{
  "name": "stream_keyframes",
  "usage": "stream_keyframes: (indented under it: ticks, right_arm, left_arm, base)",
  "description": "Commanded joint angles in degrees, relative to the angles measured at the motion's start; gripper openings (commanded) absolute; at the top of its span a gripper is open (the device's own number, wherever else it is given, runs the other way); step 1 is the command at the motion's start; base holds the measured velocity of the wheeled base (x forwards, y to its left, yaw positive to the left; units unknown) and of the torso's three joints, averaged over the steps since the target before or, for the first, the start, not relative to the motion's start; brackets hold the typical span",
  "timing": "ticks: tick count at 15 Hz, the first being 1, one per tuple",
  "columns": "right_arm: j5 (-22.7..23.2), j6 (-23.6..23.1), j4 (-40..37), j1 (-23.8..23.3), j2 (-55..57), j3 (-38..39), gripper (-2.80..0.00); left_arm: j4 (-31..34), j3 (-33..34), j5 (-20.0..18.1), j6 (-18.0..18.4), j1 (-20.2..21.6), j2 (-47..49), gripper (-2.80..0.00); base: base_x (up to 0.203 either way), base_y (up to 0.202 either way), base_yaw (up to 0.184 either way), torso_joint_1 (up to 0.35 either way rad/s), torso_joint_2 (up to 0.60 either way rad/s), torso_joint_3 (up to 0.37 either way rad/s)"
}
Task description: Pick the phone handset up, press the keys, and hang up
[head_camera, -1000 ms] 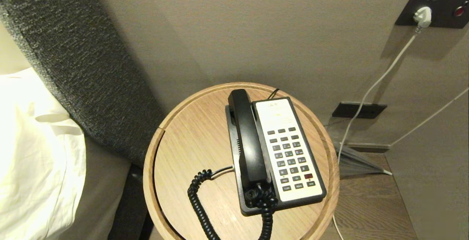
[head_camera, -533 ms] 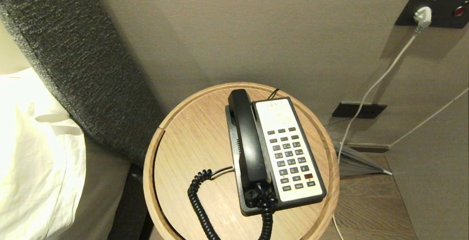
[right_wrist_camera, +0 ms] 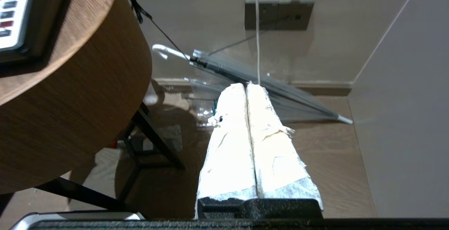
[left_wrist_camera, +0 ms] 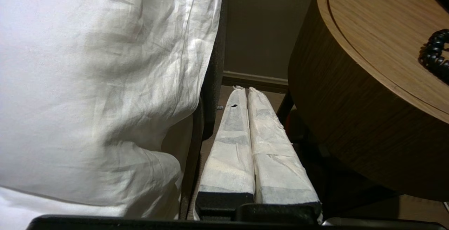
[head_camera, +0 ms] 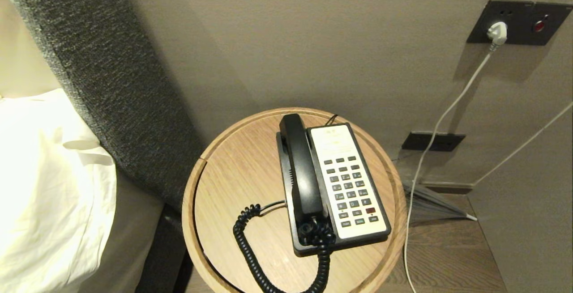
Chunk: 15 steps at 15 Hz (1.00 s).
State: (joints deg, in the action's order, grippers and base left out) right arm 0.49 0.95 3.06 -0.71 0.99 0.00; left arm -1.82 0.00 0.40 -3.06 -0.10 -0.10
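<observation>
The glossy black phone handset [head_camera: 301, 167] lies in its cradle on the left side of the phone base, on a round wooden side table [head_camera: 233, 181]. Its coiled cord [head_camera: 250, 248] loops off the near end; a bit of it shows in the left wrist view [left_wrist_camera: 435, 52]. The keys [head_camera: 351, 190], dark grey with one red, sit in the cream faceplate; a corner of them shows in the right wrist view [right_wrist_camera: 8, 12]. My left gripper [left_wrist_camera: 246, 91] is shut, low between bed and table. My right gripper [right_wrist_camera: 246, 85] is shut, low beside the table's right side. Neither arm shows in the head view.
A white pillow [head_camera: 44, 185] and a grey padded headboard [head_camera: 103, 82] stand left of the table. On the right, a white cable [head_camera: 441, 118] runs from a wall socket [head_camera: 515, 22], and a folded clear umbrella [right_wrist_camera: 259, 79] lies on the wooden floor by the wall.
The whole head view has shifted: the table and phone now sit slightly lower and smaller, with more wall above. The phone and both grippers have not moved relative to their surroundings.
</observation>
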Motion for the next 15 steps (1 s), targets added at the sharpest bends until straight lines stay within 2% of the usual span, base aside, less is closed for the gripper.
stream_keyframes:
  ticks: [1, 15]
  right_arm:
    - [0.0, 0.0, 0.0, 0.0, 0.2, 1.1, -2.8]
    - [0.1, 0.0, -0.1, 0.0, 0.2, 1.1, -2.8]
  left_arm:
    - [0.0, 0.0, 0.0, -0.1, 0.0, 0.0, -2.8]
    - [0.0, 0.0, 0.1, -0.5, 0.0, 0.1, -2.8]
  base:
    - [0.0, 0.0, 0.0, 0.002, 0.0, 0.193]
    - [0.0, 0.0, 0.0, 0.002, 0.0, 0.204]
